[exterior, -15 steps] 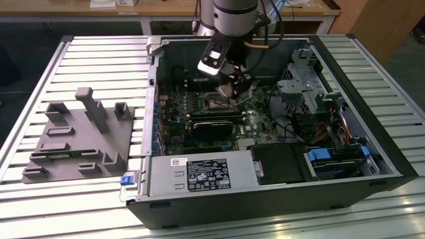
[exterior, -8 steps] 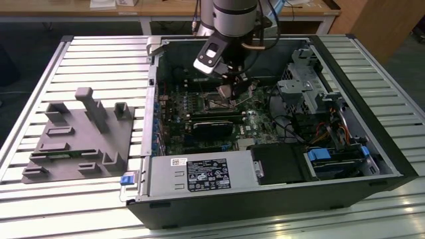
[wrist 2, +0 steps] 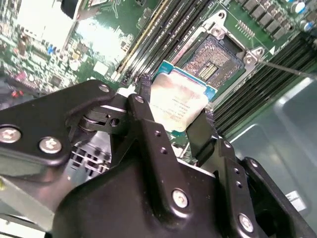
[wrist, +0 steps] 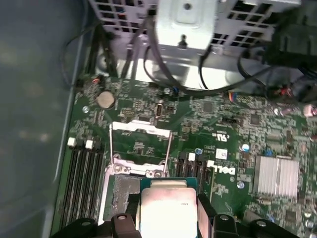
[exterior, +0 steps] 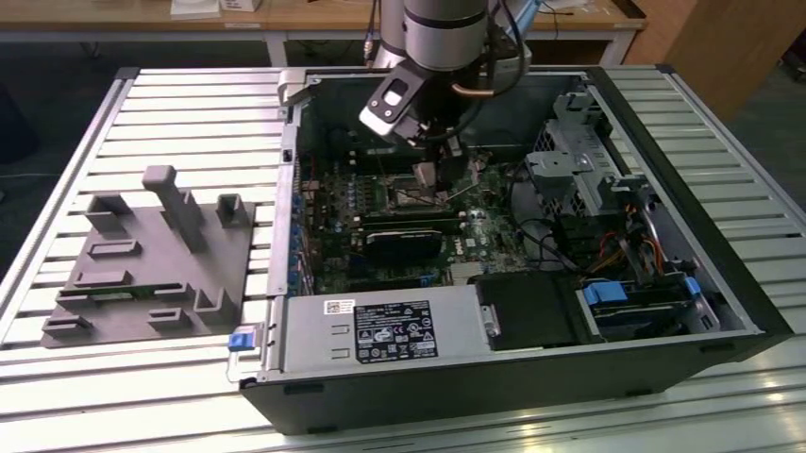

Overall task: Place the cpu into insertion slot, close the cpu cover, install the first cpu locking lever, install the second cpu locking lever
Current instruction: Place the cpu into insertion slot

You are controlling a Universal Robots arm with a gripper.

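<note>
A slatted silver metal table [exterior: 151, 104] carries everything. On it, toward the exterior view's right, lies an open black computer case [exterior: 504, 396], its side off and its inside facing up. On the exterior view's left, just beside the case, sits a grey moulded fixture block [exterior: 151, 264] with upright posts. A green circuit board [exterior: 377, 212] fills the case floor, and a grey power supply box [exterior: 377, 335] lies along the near edge.

The silver and grey robot arm [exterior: 441, 28] comes down from the far side, with its black gripper [exterior: 435, 156] low over the middle of the board.

In the first wrist view, the thin silvery cpu cover [wrist: 141, 127] stands swung open (a frame with a large window) at the far edge of the square insertion slot [wrist: 121, 193], whose dark centre lies bare. 4 long black memory slots [wrist: 84, 173] run beside it, and a small silver finned heatsink [wrist: 276, 174] sits well apart.

In the second wrist view, the gripper [wrist 2: 176, 106] has its 2 black fingers [wrist 2: 200, 131] clamped narrow on opposite edges of the flat square cpu [wrist 2: 181, 99]. The pale metal top faces the camera. The chip hangs just above the insertion slot [wrist 2: 213, 59], overlapping its near rim and not seated.
</note>
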